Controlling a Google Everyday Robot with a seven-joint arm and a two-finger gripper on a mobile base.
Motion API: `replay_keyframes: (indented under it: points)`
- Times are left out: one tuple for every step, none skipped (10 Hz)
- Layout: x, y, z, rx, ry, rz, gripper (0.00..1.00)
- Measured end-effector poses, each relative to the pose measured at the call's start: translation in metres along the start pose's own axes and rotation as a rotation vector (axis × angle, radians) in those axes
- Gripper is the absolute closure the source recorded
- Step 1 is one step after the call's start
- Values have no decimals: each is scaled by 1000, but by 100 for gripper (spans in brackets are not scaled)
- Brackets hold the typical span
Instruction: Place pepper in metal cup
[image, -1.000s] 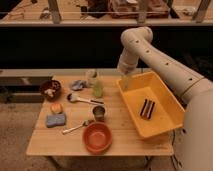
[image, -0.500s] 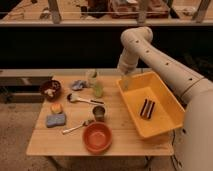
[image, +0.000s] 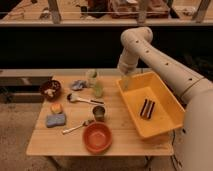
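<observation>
Wooden table (image: 126, 136): pepper (image: 98, 89) near metal cup (image: 99, 113); hand (image: 126, 81) at yellow bin (image: 161, 96) corner, state unclear.

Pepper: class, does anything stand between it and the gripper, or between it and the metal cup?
A green glass and a spoon separate the gripper, at the yellow bin's left rim, from the pepper. Between pepper and metal cup nothing lies on the table.
</observation>
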Motion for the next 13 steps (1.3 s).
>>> replay_keyframes:
  points:
    - [0, 0, 0, 0, 0, 0, 20]
    - [0, 0, 0, 0, 0, 0, 20]
    - [0, 0, 0, 0, 0, 0, 20]
    - [0, 0, 0, 0, 0, 0, 20]
    - [0, 0, 0, 0, 0, 0, 20]
    - [0, 0, 0, 0, 0, 0, 20]
    - [0, 0, 0, 0, 0, 0, 20]
    - [0, 0, 0, 0, 0, 0, 20]
    - [0, 0, 0, 0, 0, 0, 20]
    - [0, 0, 0, 0, 0, 0, 20]
    - [0, 0, 0, 0, 0, 0, 20]
    - [0, -1, -1, 2, -1, -1, 20]
    - [0, -2, -1, -4, -9, -6, 20]
